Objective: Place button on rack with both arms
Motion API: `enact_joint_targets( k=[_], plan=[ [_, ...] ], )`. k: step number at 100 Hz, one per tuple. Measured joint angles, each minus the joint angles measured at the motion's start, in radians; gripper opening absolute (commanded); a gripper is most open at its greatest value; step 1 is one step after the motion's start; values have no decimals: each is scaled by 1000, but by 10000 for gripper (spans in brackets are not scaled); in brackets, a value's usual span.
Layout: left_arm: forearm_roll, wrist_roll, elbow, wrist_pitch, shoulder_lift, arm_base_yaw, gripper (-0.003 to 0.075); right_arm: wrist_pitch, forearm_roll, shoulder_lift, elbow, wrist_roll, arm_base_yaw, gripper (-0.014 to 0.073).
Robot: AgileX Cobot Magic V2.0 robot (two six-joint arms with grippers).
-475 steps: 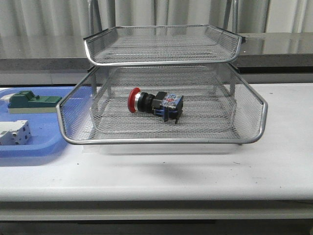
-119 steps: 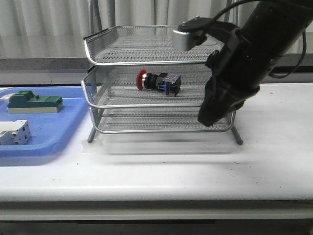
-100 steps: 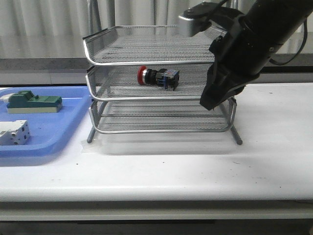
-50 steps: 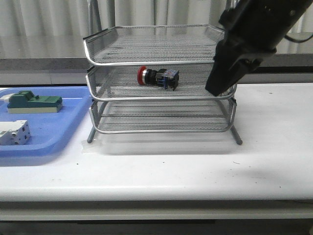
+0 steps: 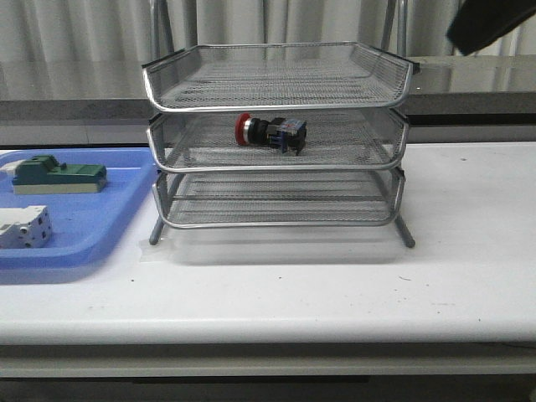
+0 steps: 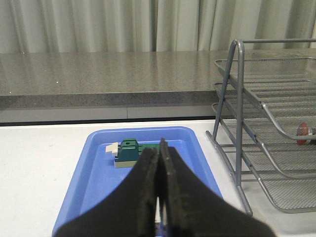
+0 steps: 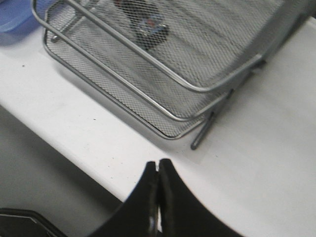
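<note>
The button (image 5: 270,132), red cap to the left, lies on its side in the middle tier of the silver wire rack (image 5: 276,107). All tiers are pushed in. In the right wrist view the button (image 7: 145,24) shows blurred through the mesh, with the rack (image 7: 197,89) below that gripper. My right gripper (image 7: 158,164) is shut and empty, high above the table's front edge; only a black part of its arm (image 5: 490,21) shows in the front view's upper right corner. My left gripper (image 6: 159,150) is shut and empty above the blue tray (image 6: 98,168), left of the rack (image 6: 266,128).
A flat blue tray (image 5: 84,226) at the left holds a green block (image 5: 54,174) and a white block (image 5: 23,226). The green block also shows in the left wrist view (image 6: 129,153). A grey ledge and curtains run behind the table.
The middle tray with the button slid back into the rack. My right arm then moved to the right, almost out of the front view.
</note>
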Motion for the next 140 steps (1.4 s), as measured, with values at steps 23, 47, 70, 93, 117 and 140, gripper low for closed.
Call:
enact_joint_targets(
  k=[23,47,70,93,117,140],
  plan=[
    [0,0,0,0,0,0,-20,8,-274,-233,147,358,0,-60],
    [0,0,0,0,0,0,-20,55,-346,-459,256,491,0,-60],
    [0,0,0,0,0,0,-20,87,-348,-546,285,498,0,-60],
    [0,0,0,0,0,0,-20,91,-348,-546,285,498,0,-60],
    [0,0,0,0,0,0,-20,91,-348,-546,285,498,0,-60],
    [0,0,0,0,0,0,-20,81,-348,-557,290,498,0,-60]
  ],
)
